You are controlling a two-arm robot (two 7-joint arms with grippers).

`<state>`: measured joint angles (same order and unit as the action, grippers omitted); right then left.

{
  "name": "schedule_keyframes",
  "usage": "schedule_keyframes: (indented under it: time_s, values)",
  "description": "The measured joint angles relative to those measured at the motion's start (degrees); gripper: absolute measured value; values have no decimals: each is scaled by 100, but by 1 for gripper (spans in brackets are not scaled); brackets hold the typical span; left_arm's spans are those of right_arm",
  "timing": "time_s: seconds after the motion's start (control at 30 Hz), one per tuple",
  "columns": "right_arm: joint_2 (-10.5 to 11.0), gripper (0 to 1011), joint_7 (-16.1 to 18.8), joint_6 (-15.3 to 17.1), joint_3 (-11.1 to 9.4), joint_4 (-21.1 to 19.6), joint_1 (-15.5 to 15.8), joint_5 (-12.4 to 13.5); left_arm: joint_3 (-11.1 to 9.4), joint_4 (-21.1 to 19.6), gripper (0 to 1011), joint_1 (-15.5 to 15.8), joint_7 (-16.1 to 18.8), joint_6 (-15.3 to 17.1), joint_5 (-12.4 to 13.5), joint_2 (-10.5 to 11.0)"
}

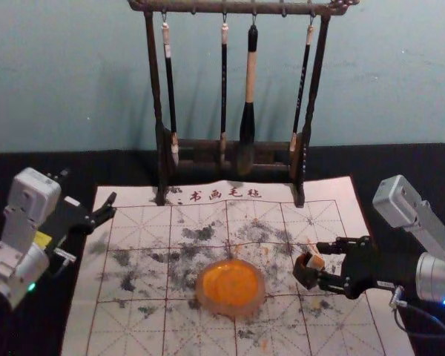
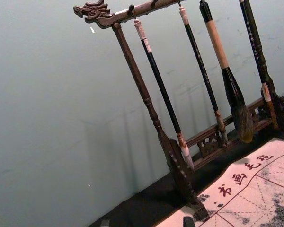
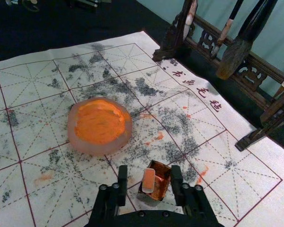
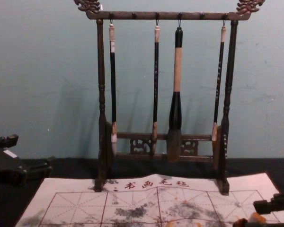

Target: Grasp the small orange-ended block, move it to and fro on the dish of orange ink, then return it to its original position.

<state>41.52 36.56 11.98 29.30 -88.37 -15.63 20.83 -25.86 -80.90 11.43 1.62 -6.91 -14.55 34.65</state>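
R gripper (image 1: pixel 319 262): jaws well apart, astride sm. orange-ended block (image 3: pixel 148 181) & brown box (image 3: pixel 162 178), nothing gripped. L gripper (image 1: pixel 89 187): idle, L. of mat (image 1: pixel 81 326), jaws apart, empty.

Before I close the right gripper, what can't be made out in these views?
- Small block's lower end: right wrist view, hidden beneath its own top end.
- Much of the right gripper: chest view, cut off by the right and bottom edges.
- Left gripper behind its tips: left wrist view, cut off by the bottom edge.
- Dish's inner floor: right wrist view, under orange ink.
- Brush lettering: chest view, too small.
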Motion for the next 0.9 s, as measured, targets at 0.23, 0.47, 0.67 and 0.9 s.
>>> schedule_keyframes:
  time_s: [0.23,0.47,0.67,0.9]
  values:
    - [0,721,0,-2,0,0,0,2,0,0,1001,0,0,0,0,0]
    - [0,917,0,-4,0,0,0,6,0,0,1001,0,0,0,0,0]
    - [0,1000,0,-4,0,0,0,8,0,0,1001,0,0,0,0,0]
    - [0,1000,0,-5,0,0,0,9,0,0,1001,0,0,0,0,0]
